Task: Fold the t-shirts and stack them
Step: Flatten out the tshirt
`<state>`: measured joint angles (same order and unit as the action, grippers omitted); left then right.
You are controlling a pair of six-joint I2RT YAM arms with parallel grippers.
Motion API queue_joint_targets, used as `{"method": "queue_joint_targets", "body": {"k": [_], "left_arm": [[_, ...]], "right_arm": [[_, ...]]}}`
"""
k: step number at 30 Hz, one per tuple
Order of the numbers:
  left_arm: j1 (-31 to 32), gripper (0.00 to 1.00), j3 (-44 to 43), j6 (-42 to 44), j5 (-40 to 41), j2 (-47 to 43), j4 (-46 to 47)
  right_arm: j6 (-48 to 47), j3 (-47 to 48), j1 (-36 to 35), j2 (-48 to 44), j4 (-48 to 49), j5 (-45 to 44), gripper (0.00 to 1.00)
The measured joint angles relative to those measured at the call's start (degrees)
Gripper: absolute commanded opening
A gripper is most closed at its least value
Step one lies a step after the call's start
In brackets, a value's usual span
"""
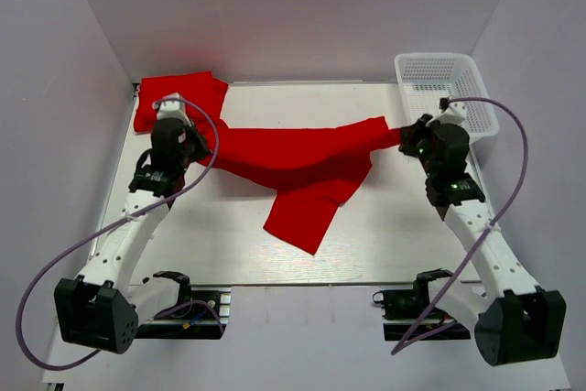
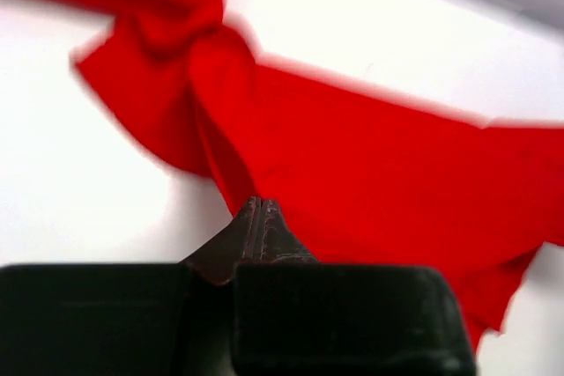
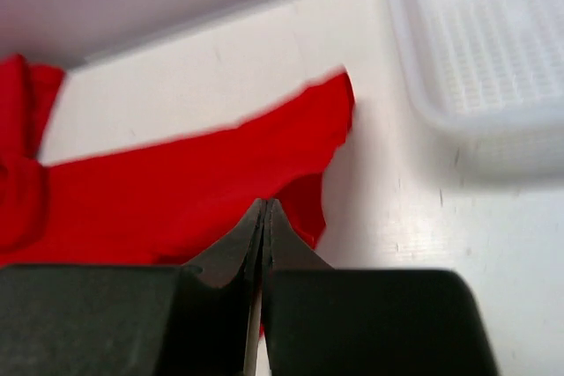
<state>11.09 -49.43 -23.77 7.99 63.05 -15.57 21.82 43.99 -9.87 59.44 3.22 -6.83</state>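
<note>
A red t-shirt (image 1: 302, 148) is stretched across the middle of the table between my two grippers, with one part trailing toward the front (image 1: 307, 217). My left gripper (image 1: 203, 142) is shut on its left side; in the left wrist view the jaws (image 2: 256, 206) are pressed together at the cloth (image 2: 379, 165). My right gripper (image 1: 406, 141) is shut on its right end; in the right wrist view the jaws (image 3: 265, 206) are closed on the cloth's edge (image 3: 220, 173). Another part of the shirt (image 1: 174, 98) lies bunched at the back left corner.
A white mesh basket (image 1: 407, 75) stands at the back right, just behind my right gripper; its near wall shows in the right wrist view (image 3: 476, 121). White walls enclose the table at the back and both sides.
</note>
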Motion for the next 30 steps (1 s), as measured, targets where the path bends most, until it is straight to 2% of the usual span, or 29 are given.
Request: {"method": "queue_joint_targets", "body": {"k": [6, 16, 22, 30], "left_arm": [[0.0, 0.0, -12.55, 3.43, -1.16, -3.67, 0.55], [0.0, 0.0, -34.45, 9.75, -1.77, -5.07, -1.53], [0.04, 0.0, -42.73, 14.21, -8.57, -7.1, -4.17], [0.28, 0.0, -57.96, 17.38, -16.28, -9.7, -8.9]], "right_arm": [[-2.23, 7.06, 0.02, -6.03, 4.07, -0.7, 0.0], [-10.95, 31.69, 0.04, -6.49, 5.4, -6.56, 0.0], [-16.48, 44.72, 0.04, -7.32, 4.0, -8.2, 0.0], [-23.26, 59.36, 0.02, -8.72, 1.64, -9.68, 0.0]]}}
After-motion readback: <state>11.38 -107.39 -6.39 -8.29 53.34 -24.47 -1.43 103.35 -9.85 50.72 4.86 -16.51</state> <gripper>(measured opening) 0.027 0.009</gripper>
